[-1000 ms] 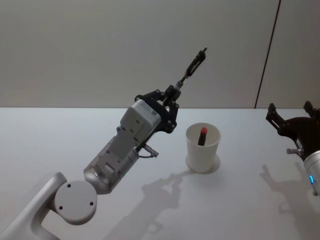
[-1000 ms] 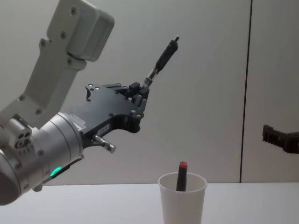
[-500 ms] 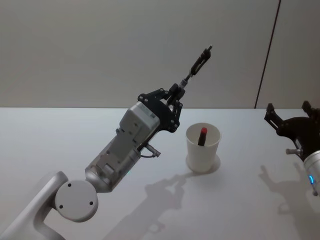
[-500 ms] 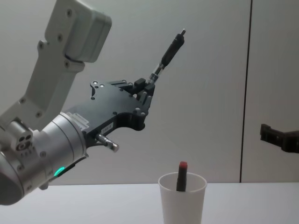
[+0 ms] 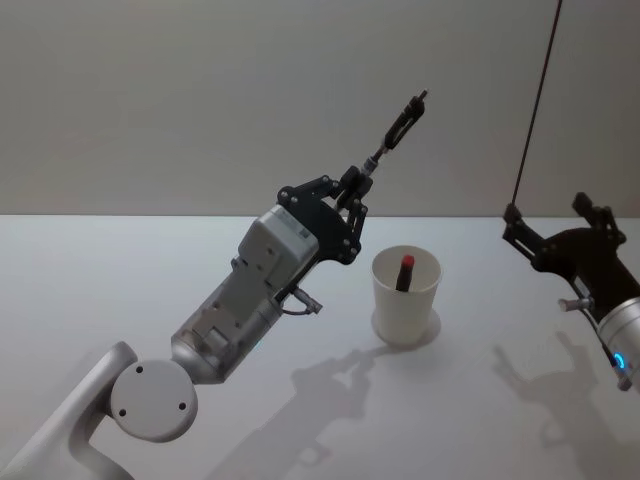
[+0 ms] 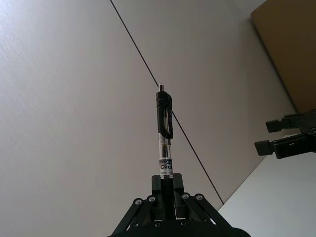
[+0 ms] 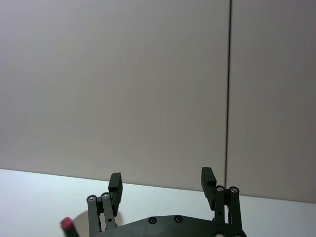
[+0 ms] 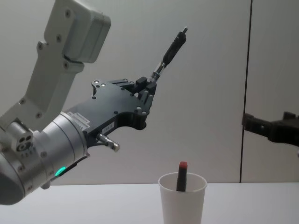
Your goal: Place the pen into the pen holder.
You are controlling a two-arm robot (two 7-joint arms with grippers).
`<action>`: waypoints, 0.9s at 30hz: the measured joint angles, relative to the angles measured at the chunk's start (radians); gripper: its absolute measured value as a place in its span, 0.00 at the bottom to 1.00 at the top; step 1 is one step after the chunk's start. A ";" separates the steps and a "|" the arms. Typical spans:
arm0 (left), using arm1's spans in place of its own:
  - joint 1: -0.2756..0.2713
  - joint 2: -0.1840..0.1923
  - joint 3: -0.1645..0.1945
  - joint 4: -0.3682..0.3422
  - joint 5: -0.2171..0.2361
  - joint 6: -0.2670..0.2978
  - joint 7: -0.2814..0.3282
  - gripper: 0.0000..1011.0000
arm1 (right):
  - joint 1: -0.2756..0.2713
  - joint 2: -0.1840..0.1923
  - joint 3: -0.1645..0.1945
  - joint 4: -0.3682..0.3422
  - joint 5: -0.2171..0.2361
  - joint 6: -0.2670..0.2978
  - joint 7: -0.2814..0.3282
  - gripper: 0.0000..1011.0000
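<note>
your left gripper [image 5: 357,183] has its jaws pinching the pen [image 5: 400,118] low down, up in the air, left of the cup [image 5: 405,300]. the pen points up and away, so if you let go now it would likely miss. the right gripper [image 5: 550,213] hangs with jaws spread.

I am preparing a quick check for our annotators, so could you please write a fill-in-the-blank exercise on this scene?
1. The left gripper holds the pen with its clip end pointing ___.
2. The marker standing in the pen holder has a ___ top.
3. The right gripper has its fingers ___, with nothing between them.

Missing words: up; red; open.
</note>
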 joint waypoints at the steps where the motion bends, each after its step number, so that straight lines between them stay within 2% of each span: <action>1: 0.000 0.000 0.000 0.001 0.000 -0.002 -0.001 0.13 | -0.001 0.001 0.000 -0.004 0.004 0.002 0.009 0.99; 16: -0.002 -0.001 0.000 0.004 -0.001 -0.008 -0.003 0.13 | 0.005 0.013 -0.003 -0.072 0.116 0.066 0.196 0.99; 27: -0.002 -0.002 0.000 0.005 -0.001 -0.010 -0.004 0.13 | 0.036 0.019 -0.011 -0.089 0.159 0.111 0.321 0.99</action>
